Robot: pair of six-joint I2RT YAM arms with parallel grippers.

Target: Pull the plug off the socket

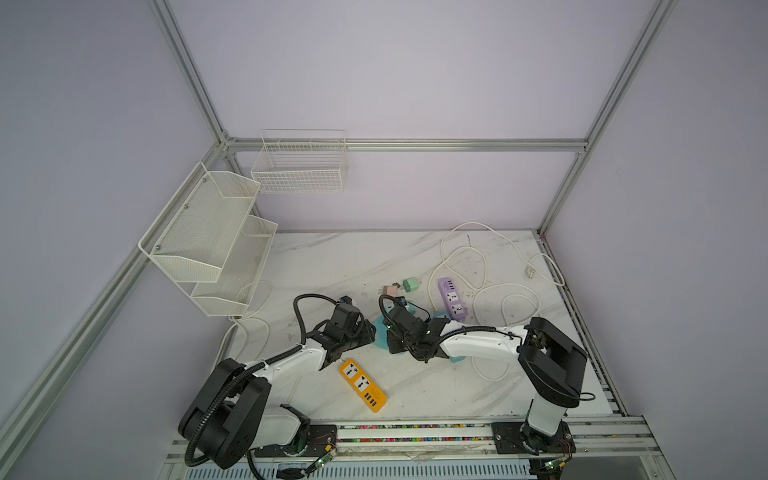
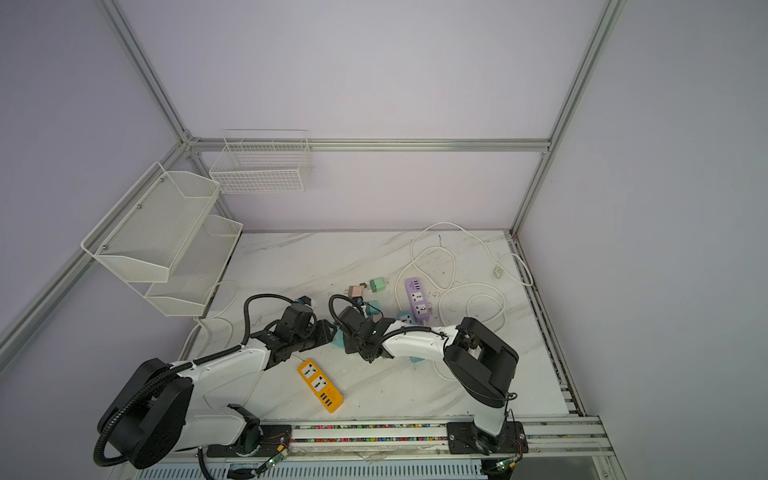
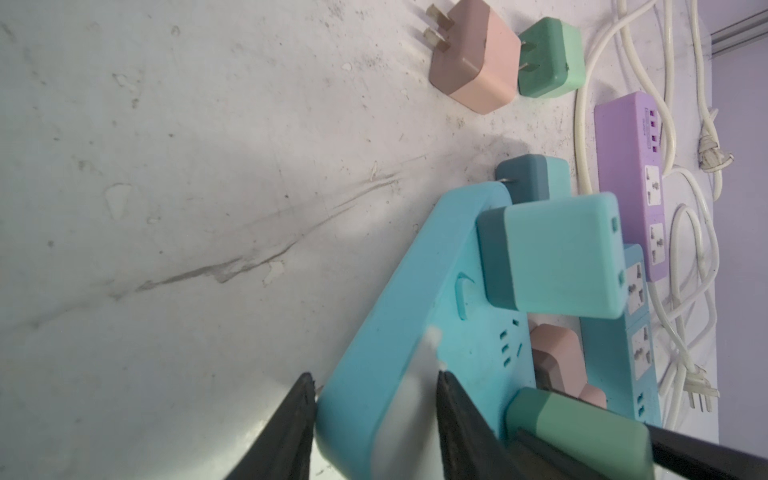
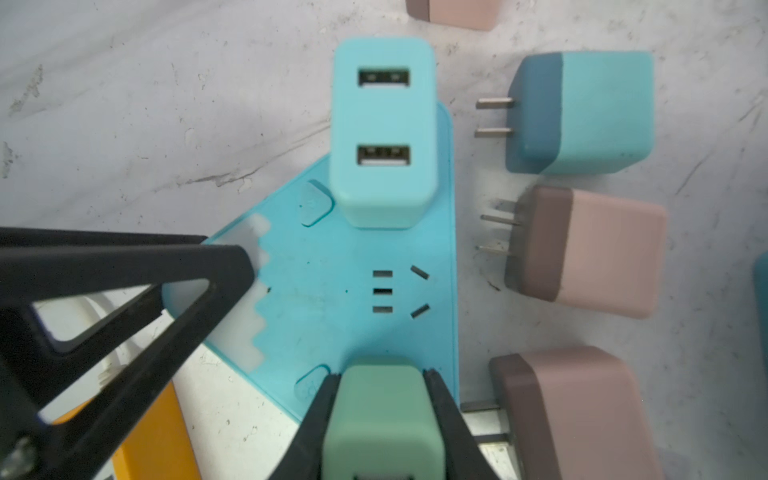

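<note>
Front edge: a yellow power strip (image 1: 363,385) lies slantwise on the desk (image 1: 332,266).
Left gripper (image 3: 374,376): fingers a little apart, astride a corner of the blue socket strip (image 4: 324,291); whether they pinch it I cannot tell.
Right gripper (image 4: 382,374): fingers clamped on both sides of the green plug (image 4: 380,415).
Green plug: mid-desk, standing at one end of the blue socket strip's face; a light-blue plug (image 4: 384,133) stands at the other end.
Just beside the strip: a blue plug (image 4: 582,112) and a pink plug (image 4: 590,249) lie loose, prongs toward it.
Farther back: a purple power strip (image 1: 453,298), right of middle.
Far right corner: white cables (image 1: 478,257) lie in loops.
</note>
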